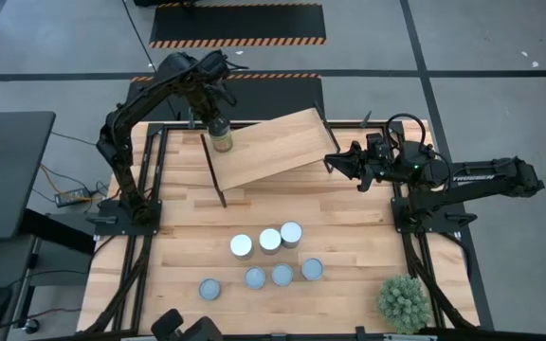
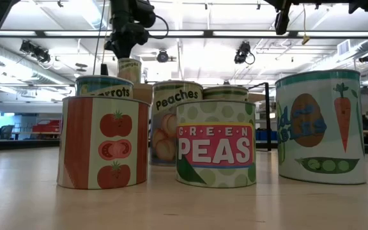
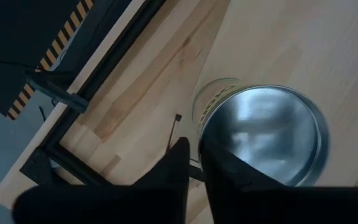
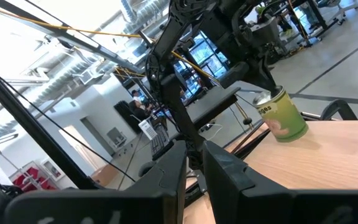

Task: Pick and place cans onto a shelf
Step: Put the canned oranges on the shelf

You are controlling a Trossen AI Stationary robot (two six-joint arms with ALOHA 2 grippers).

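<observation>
While the right hand (image 1: 333, 162) waits shut beside the shelf (image 1: 273, 147), the left hand (image 1: 218, 116), grip state unclear, hovers over a can (image 1: 220, 135) standing on it.

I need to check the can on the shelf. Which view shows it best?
The right wrist view: the can stands whole on the shelf, green label visible. The high view shows it small under the left claw; the left wrist view mostly its top; the low view a partial glimpse.

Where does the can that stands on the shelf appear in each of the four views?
High view: the can stands at the shelf's far left corner, under the left gripper.
Low view: upper left, behind the table cans.
Left wrist view: centre right, seen from above.
Right wrist view: right side, green label.
Shared landmark: the shelf's pale plank.
</observation>
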